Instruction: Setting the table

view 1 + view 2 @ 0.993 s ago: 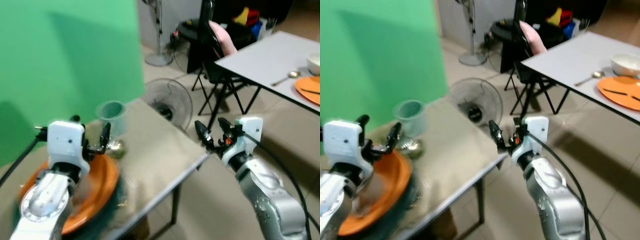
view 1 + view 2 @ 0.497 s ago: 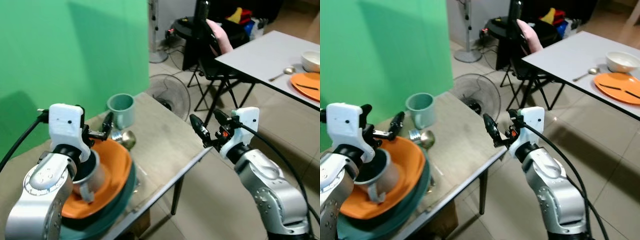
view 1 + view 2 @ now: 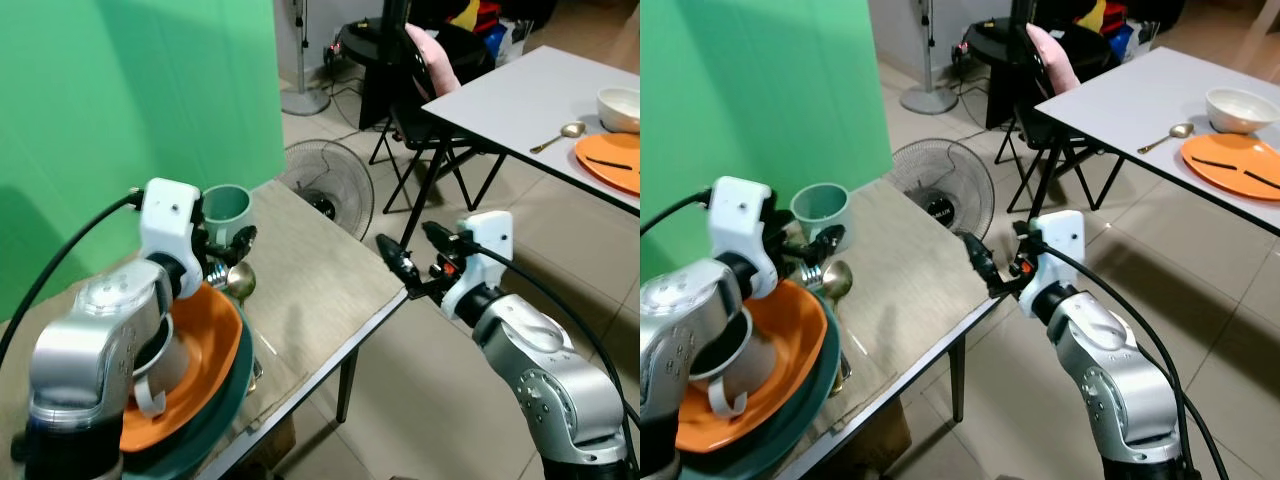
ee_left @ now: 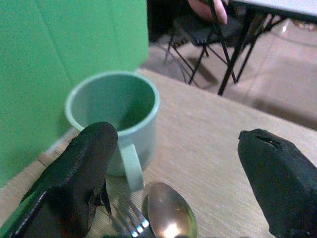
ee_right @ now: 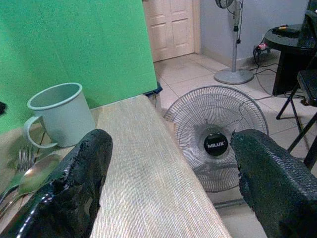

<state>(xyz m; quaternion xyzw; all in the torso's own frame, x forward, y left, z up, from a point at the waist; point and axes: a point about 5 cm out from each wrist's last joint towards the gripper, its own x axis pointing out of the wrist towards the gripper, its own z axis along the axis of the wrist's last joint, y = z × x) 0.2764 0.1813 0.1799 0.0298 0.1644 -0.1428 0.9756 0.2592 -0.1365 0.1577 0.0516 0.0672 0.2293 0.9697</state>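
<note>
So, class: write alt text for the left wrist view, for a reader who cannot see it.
An open left claw hovers over a green mug on a wooden table, with a spoon and fork lying beside the mug. A green wall stands behind.

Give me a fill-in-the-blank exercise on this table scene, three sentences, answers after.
1. The green mug stands upright on the wooden table, in front of a ____ backdrop.
2. Beside the mug lie a fork and a ____.
3. On the floor past the table's far edge stands a ____, seen between the right gripper's open fingers.

Missing words: green; spoon; fan
</note>
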